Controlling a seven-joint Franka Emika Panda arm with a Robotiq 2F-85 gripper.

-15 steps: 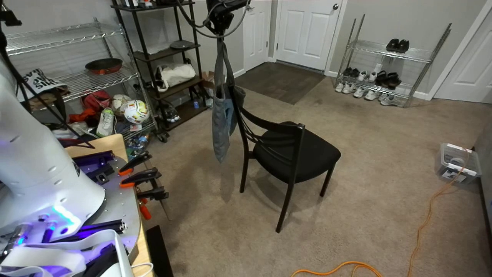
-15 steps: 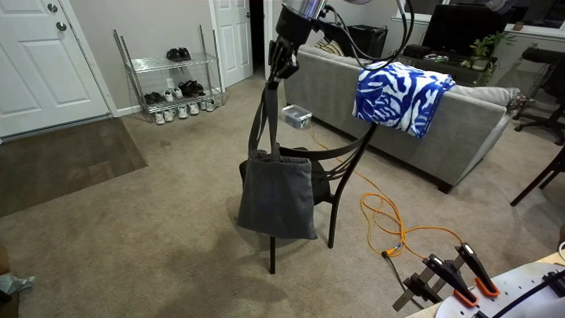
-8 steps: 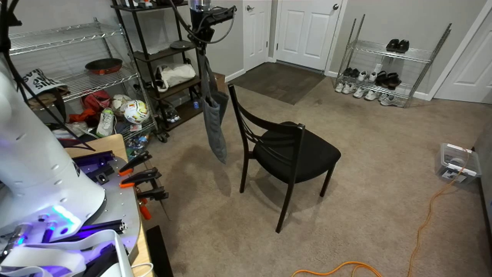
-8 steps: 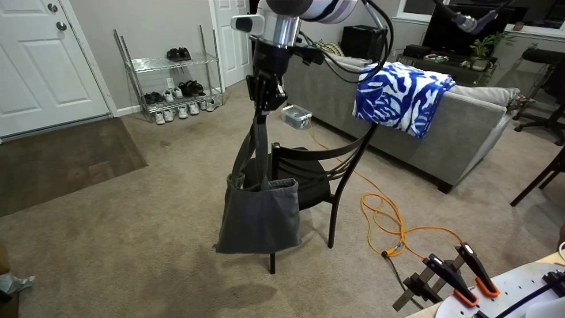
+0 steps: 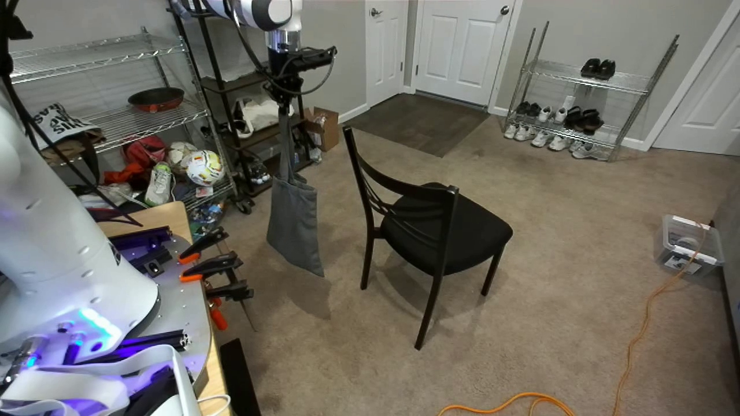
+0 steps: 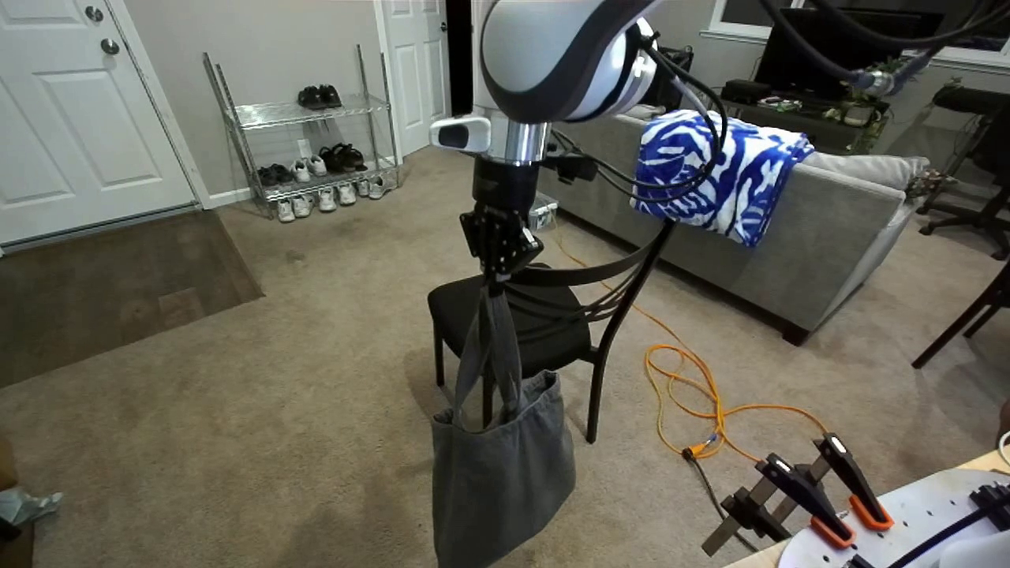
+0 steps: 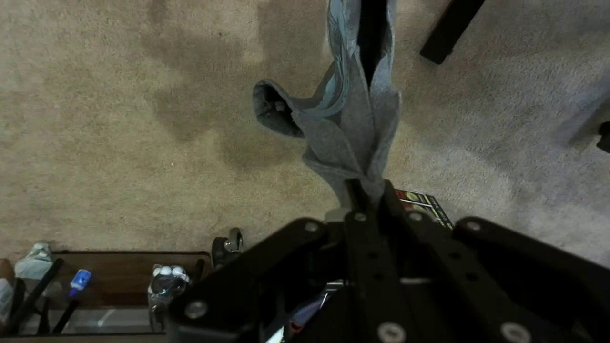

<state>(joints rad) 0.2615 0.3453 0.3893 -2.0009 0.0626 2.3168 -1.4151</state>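
Pinched together in the wrist view, the jaws of the gripper [image 7: 371,190] are gripping the handles [image 7: 381,128] of a gray bag [image 7: 351,90]. The handle cloth is sitting between the two fingertips [image 7: 353,188], and the rest of the bag is stretching away from them toward the upper edge. Part of it is folding outward to the left. A dark bar [image 7: 450,33] is showing at the upper right against the carpet [image 7: 119,157], while a small blue bottle [image 7: 81,279] is resting on a wooden shelf board [image 7: 114,267] at the lower left.

In an exterior view, the arm [image 5: 245,13] is pointing the gripper [image 5: 284,104] downward, and the bag [image 5: 293,225] is hanging below the jaws by its handles. It is dangling, as seen here, between a wire rack [image 5: 98,63] and a black chair [image 5: 462,231], with a gap showing before the chair. Black-and-orange clamps [image 5: 211,264] are sitting at the edge of a wooden table [image 5: 162,216].

In an exterior view, the gripper [image 6: 497,284] is overlapping one end of the chair's backrest [image 6: 588,276], so the depth between them is hard to judge. Both handles are running down from the jaws to the bag [image 6: 501,473], which is hanging in front of the chair, its lower end reaching the bottom edge of the view. Behind, a blue-and-white towel [image 6: 757,170] is draping over a gray sofa [image 6: 734,284].
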